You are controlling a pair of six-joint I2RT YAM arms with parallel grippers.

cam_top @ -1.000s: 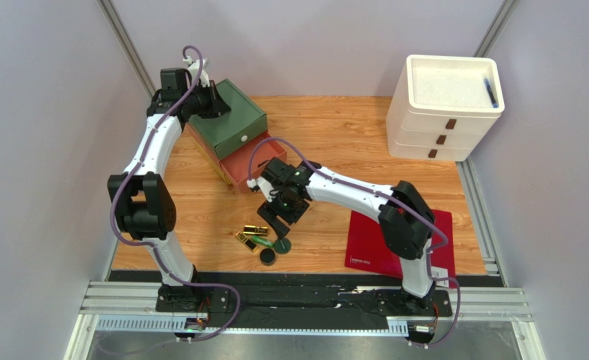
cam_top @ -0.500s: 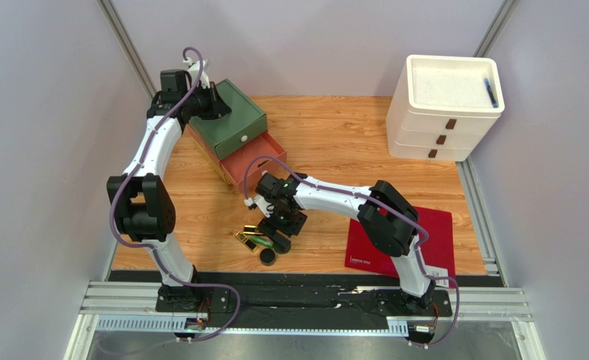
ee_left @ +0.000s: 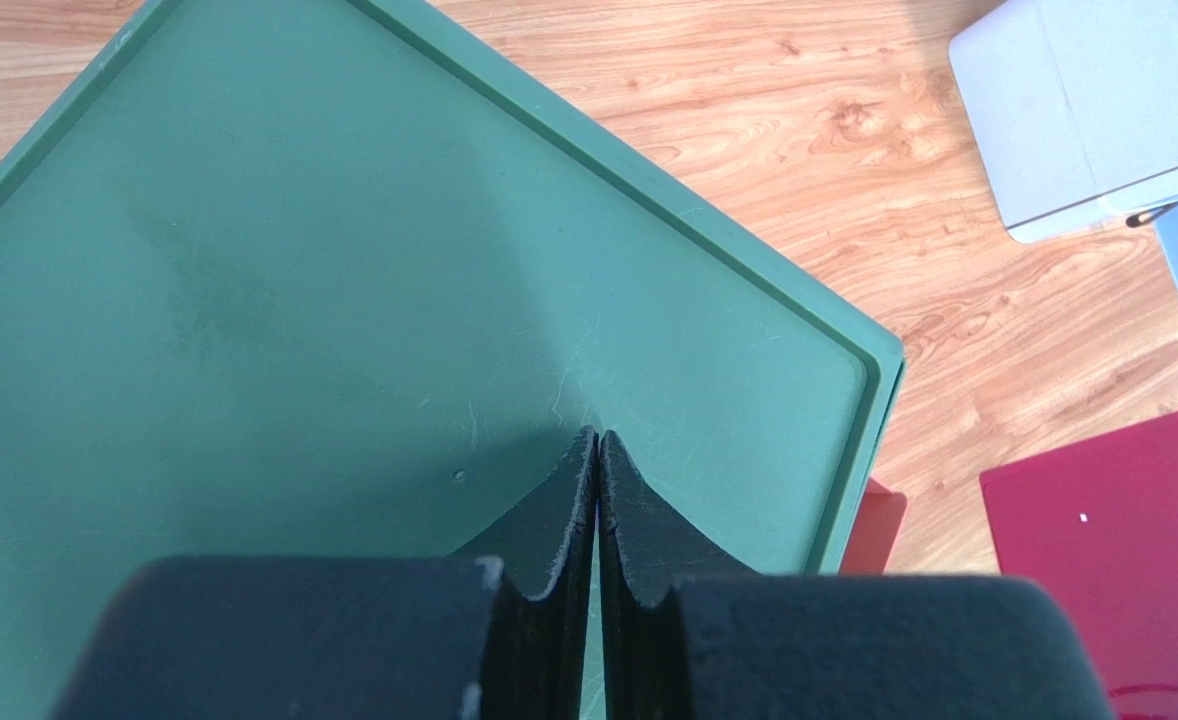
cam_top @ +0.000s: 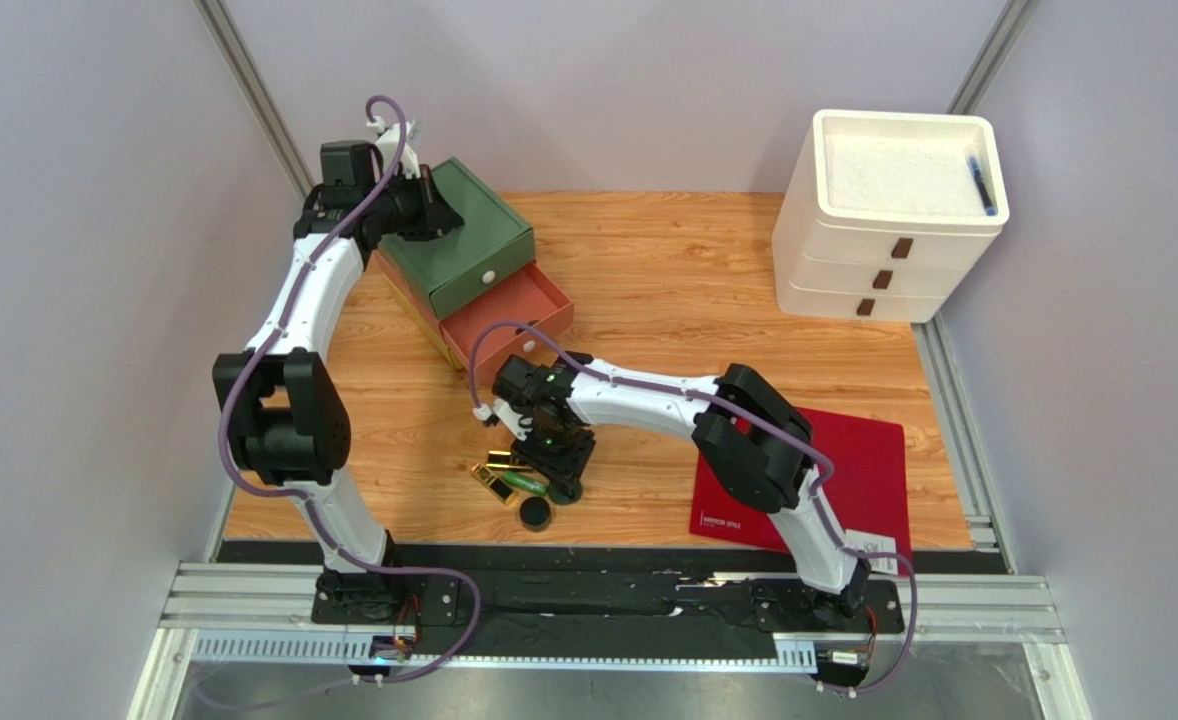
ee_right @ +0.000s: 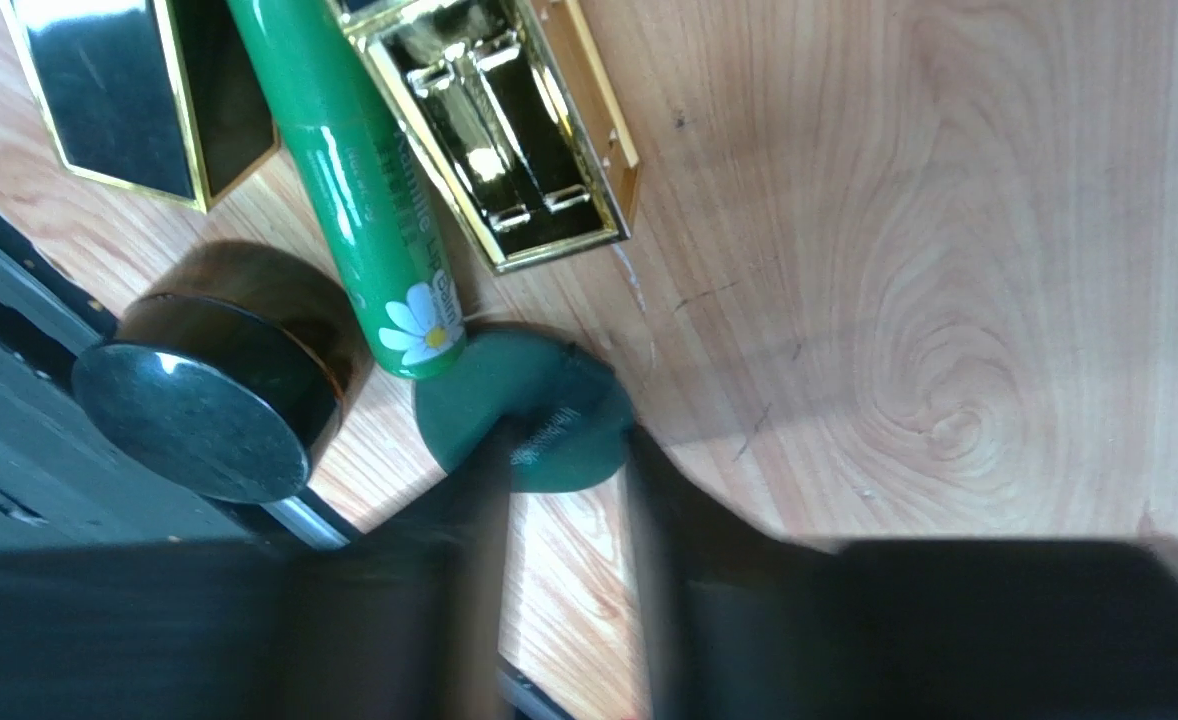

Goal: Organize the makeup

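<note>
While the right claw (ee_right: 558, 450) straddles the flat dark green round compact (ee_right: 543, 413) on the wooden table (ee_right: 926, 225), blur keeps me from telling whether it grips. A glossy green plastic tube (ee_right: 347, 165) lies against that compact, so a skewed pinch might squirt the thin disc sideways or drag the tube along. The left claw (ee_left: 597, 450), pressed together, sits over a green box lid (ee_left: 250, 300).

I see a compact (ee_right: 550, 413) on the table (ee_right: 926, 225) under my right gripper (ee_right: 558, 450). A tube (ee_right: 347, 165) lies just ahead, its end at the compact, with lipstick tubes (ee_right: 505, 120) either side of it. A second compact (ee_right: 212, 390) sits left of the gripper. My left gripper (ee_left: 597, 450) hangs over the drawer box (ee_left: 325, 300).
</note>
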